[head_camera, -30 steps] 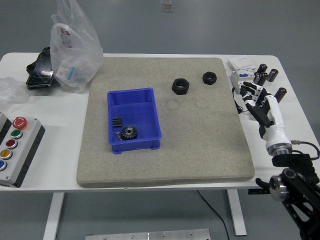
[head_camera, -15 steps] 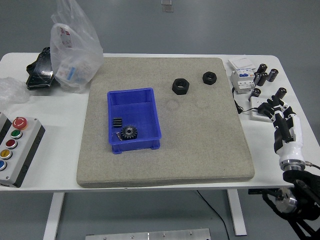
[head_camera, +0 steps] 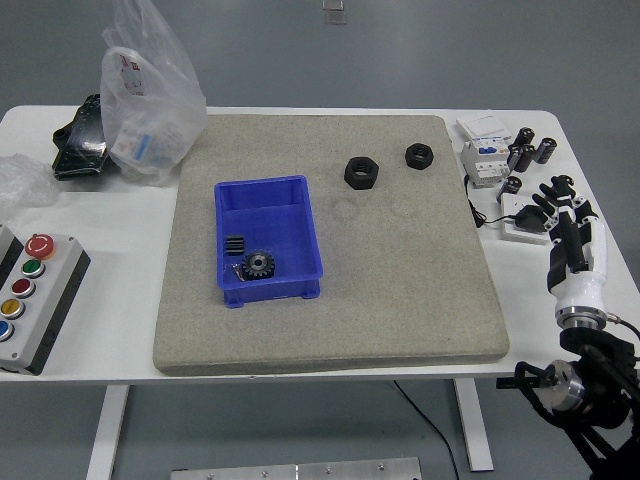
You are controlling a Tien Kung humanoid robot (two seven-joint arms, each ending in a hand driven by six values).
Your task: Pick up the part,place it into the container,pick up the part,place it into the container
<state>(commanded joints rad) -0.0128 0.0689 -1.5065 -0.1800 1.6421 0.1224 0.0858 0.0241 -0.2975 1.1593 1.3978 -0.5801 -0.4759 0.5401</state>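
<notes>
White tabletop (head_camera: 100, 330): the right robot hand (head_camera: 566, 218) has drifted rightward, fingers seemingly relaxed and empty; two black hexagonal nuts (head_camera: 361, 171) await the blue plastic bin (head_camera: 267, 238).

White right hand (head_camera: 570, 235) with black finger joints, silver wrist, black arm

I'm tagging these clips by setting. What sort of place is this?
Probably a robotics lab or industrial test bench. A white table carries a grey mat with black nuts and a blue bin holding a gear; a button box sits at the left, and the right robot hand hangs open at the right.
</notes>
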